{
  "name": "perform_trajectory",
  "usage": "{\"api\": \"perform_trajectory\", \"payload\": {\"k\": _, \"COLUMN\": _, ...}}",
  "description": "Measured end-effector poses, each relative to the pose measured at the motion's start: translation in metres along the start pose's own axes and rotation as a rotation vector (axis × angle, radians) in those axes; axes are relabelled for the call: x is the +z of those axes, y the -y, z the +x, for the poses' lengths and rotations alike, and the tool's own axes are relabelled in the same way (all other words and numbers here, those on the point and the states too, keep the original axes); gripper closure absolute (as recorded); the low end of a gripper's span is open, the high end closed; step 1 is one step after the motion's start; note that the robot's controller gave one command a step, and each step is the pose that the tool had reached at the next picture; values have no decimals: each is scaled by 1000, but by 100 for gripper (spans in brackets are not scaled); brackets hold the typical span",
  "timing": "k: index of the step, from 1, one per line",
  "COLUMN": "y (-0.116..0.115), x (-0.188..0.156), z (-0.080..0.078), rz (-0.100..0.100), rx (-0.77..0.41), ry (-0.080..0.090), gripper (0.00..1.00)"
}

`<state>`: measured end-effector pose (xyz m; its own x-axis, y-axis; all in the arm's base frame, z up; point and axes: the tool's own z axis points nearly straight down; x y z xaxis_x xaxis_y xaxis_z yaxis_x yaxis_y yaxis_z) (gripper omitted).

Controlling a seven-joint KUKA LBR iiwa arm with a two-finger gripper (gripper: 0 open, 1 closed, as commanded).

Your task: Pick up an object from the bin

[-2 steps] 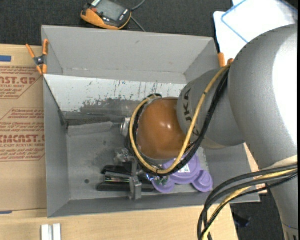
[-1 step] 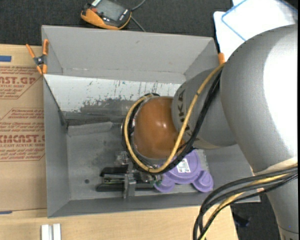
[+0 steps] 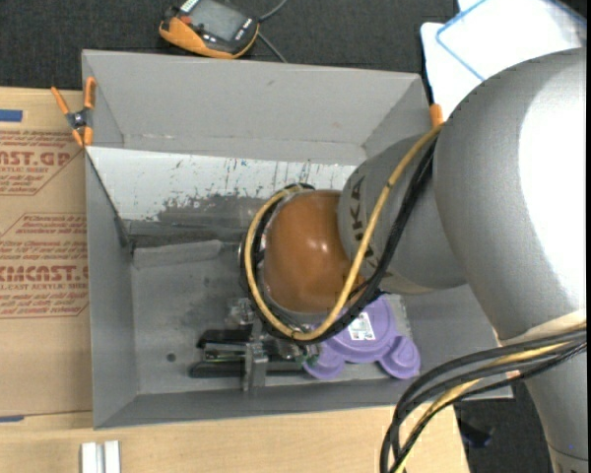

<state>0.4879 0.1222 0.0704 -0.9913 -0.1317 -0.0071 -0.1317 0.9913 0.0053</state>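
Your arm's (image 3: 512, 215) gripper (image 3: 251, 363) hangs over a flat black piece (image 3: 217, 343) by the bin's (image 3: 236, 106) near wall, opening impossible to tell; it looks stiff and light, so pinch its narrow sides

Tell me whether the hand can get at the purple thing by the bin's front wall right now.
Probably not yet: the hand sits beside the purple thing, which lies partly under the orange wrist cover. It would need to lift and shift over it.

Oblique overhead view onto bin (image 3: 246, 106)
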Motion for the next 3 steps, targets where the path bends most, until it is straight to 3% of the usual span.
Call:
{"api": "perform_trajectory", "payload": {"k": 1, "y": 0, "x": -8, "z": 2, "rz": 0, "rx": 0, "ry": -5, "gripper": 100}}
{"api": "perform_trajectory", "payload": {"k": 3, "y": -1, "x": -60, "z": 3, "rz": 0, "rx": -1, "ry": -10, "gripper": 100}}
